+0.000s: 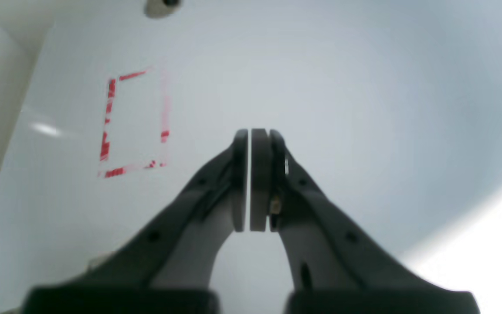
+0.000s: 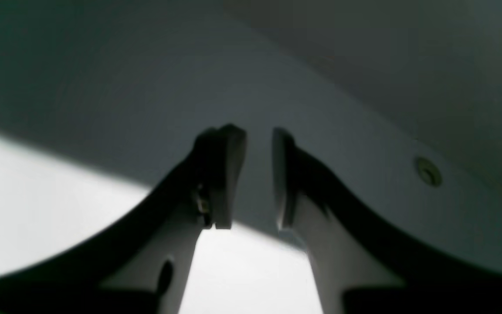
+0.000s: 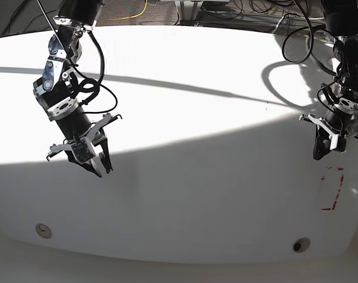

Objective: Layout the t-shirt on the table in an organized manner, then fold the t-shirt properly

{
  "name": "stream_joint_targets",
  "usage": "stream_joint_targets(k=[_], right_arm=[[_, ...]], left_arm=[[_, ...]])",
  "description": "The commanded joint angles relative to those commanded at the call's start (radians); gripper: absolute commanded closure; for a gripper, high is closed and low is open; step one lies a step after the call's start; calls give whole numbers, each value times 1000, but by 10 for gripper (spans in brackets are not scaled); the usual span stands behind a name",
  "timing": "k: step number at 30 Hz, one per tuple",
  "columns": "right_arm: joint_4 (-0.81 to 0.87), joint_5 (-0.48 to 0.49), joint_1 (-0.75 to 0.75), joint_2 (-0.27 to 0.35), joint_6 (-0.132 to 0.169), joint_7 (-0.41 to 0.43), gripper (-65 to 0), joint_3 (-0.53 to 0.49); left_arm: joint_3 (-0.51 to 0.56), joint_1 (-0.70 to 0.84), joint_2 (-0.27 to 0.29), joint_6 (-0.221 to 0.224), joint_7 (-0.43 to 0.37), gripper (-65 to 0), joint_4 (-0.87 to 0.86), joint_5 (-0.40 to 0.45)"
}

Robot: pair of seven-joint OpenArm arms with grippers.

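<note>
Left gripper has its pads pressed flat together with only a hairline seam between them, nothing pinched in there. Right gripper is cracked open a bit, a narrow gap between the fingers, also holding nothing. Both hang just above the table, one near each end in the base view. The left one sits right by the red dashed rectangle, with a round hole beyond it. Another hole shows off to the side of the right gripper. The t-shirt can't be made out in any view, so can't say where it is.
</note>
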Motion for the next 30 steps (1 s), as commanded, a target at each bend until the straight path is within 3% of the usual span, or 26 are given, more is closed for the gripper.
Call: stream_joint_targets(k=[3, 7, 12, 15, 21, 30], right_arm=[[-51, -51, -14, -14, 0, 110, -138, 0], [-80, -37, -89, -8, 0, 215, -138, 0], [-74, -21, -227, -9, -1, 319, -138, -2], [-32, -6, -341, -14, -5, 342, -138, 0], [54, 100, -555, -14, -21, 350, -136, 2], [110, 258, -878, -15, -22, 353, -136, 94]], left_arm=[[-11, 41, 101, 12, -40, 0, 71, 72], [-29, 126, 218, 11, -161, 0, 133, 138], [-29, 272, 324, 9, -272, 0, 206, 190], [-28, 391, 353, 9, -276, 0, 262, 190], [-28, 563, 358, 9, -276, 0, 308, 189], [8, 833, 361, 8, -278, 0, 373, 187]])
